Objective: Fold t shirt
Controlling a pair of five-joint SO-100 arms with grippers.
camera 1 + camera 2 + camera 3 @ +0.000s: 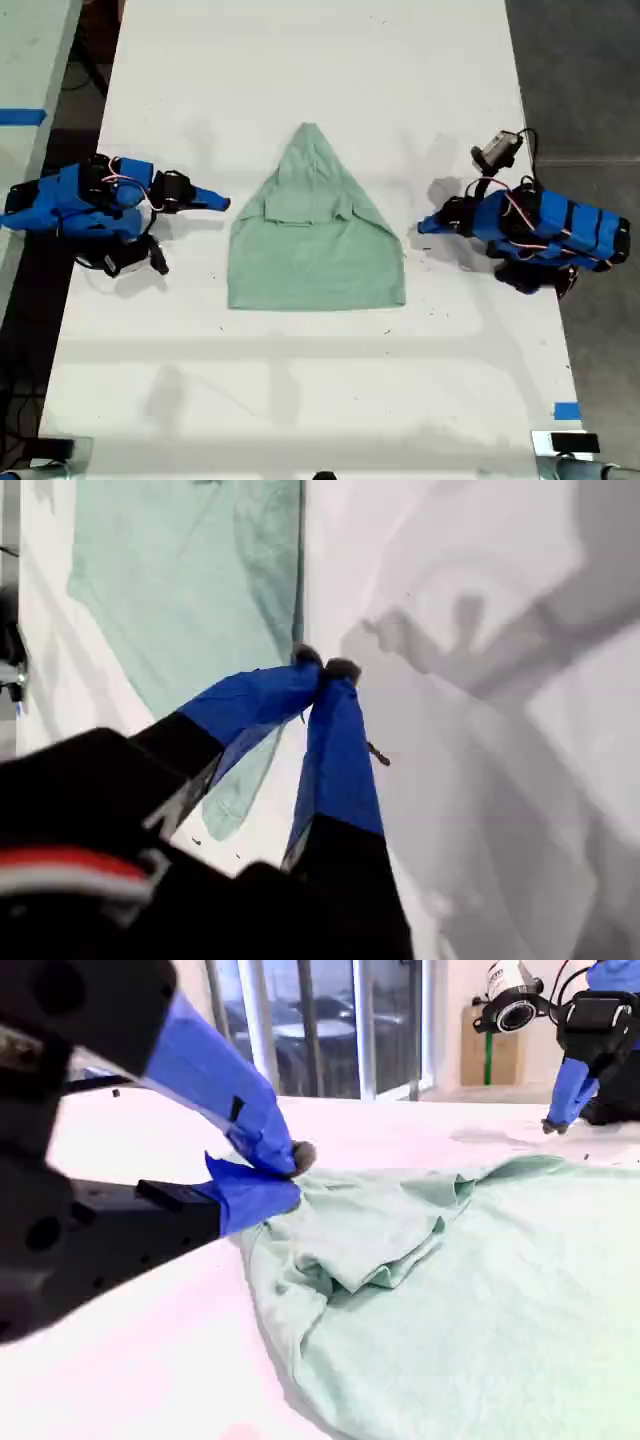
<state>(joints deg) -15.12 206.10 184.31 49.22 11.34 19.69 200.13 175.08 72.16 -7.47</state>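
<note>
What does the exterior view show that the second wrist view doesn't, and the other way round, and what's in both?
Only the exterior view shows the whole t shirt with its pointed top and blue tape at the table's edge. Only the second wrist view shows windows behind the table and the shirt's bunched folds up close. Both show the shirt, my second gripper beside its edge, and my first gripper across it.

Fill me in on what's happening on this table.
Two blue arms are partway through folding a t shirt on the white table. The sleeves are tucked in, giving it a pointed top. My first gripper, at the exterior view's right, and my second gripper, at its left, flank it, both shut and holding nothing.
</note>
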